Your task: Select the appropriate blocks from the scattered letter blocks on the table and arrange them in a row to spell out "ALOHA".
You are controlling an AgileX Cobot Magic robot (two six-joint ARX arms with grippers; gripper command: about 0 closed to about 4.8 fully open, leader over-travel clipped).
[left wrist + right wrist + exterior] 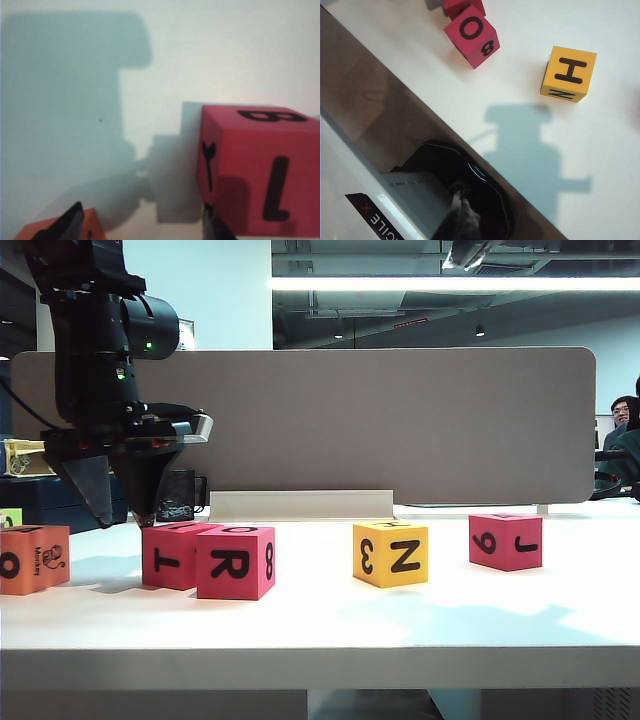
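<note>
On the table [320, 625], five letter blocks sit in a loose row across the exterior view: orange block [34, 558] far left, two red ones touching just right of it — T block [170, 555] behind, R block [236, 561] in front — then the yellow N block [390, 553] near centre, and the red J block [505, 541] well apart on the right. All upright, none lifted.

Left gripper [122, 520] hangs pointing down over the gap between the orange block and the T block, tips close to the tabletop. Jaws spread, nothing between them. Left wrist view: one fingertip [70, 225] sits by the orange corner [92, 227], the other right at the red block's [260, 170] lower edge; can't tell if it touches.

Right gripper [462, 217]: not seen in the exterior view. Right wrist view shows it clenched, holding nothing, parked above the table's edge, well apart from the blocks. That view also catches the yellow block with H on top [568, 73] and a red block with O on top [471, 35].

Grey divider [400, 420] stands behind the table.
</note>
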